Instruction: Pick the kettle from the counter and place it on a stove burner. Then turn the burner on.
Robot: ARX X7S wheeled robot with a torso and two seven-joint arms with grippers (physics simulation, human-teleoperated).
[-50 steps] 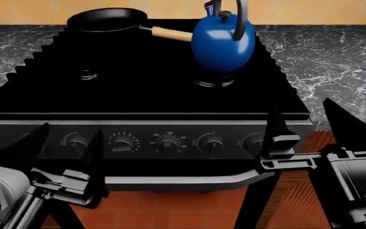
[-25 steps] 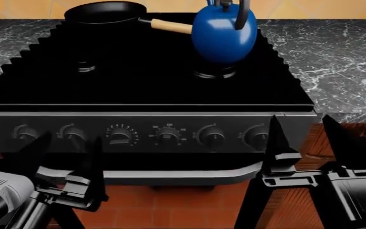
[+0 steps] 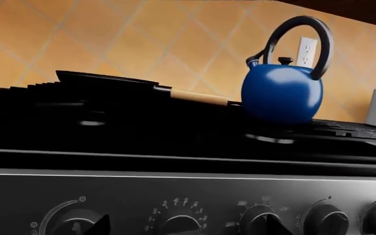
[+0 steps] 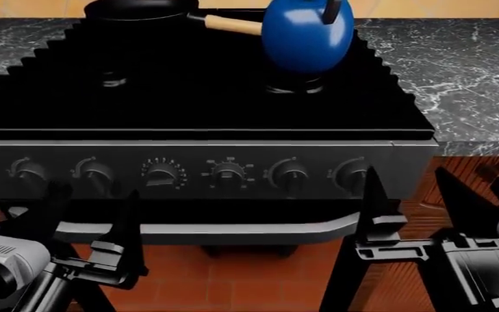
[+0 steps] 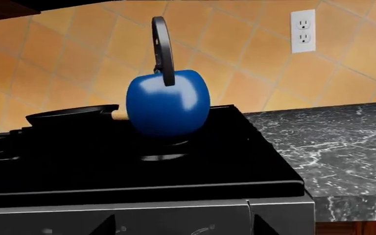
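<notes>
From the left wrist camera, the blue kettle point(image 3: 283, 93) is sitting on the black stove point(image 3: 175, 132) over a burner point(image 3: 270, 139), with the wooden handle of a frying pan point(image 3: 106, 81) reaching toward its side. A row of knobs point(image 3: 325, 220) is showing along the stove front, and two dark fingertips point(image 3: 100, 226) of the left gripper are standing apart at the picture's edge.

In the head camera, the kettle point(image 4: 308, 36) is resting at the back right of the stove, above a burner point(image 4: 294, 86), with the marble counter point(image 4: 466, 71) beside it. The left gripper point(image 4: 89, 224) and right gripper point(image 4: 414, 201) are both hanging low before the knobs point(image 4: 290, 175), jaws spread, holding nothing.

From the right wrist camera, the kettle point(image 5: 168, 103) is standing upright on the stove point(image 5: 109, 166), the pan point(image 5: 70, 115) behind it, the counter point(image 5: 332, 142) alongside.
</notes>
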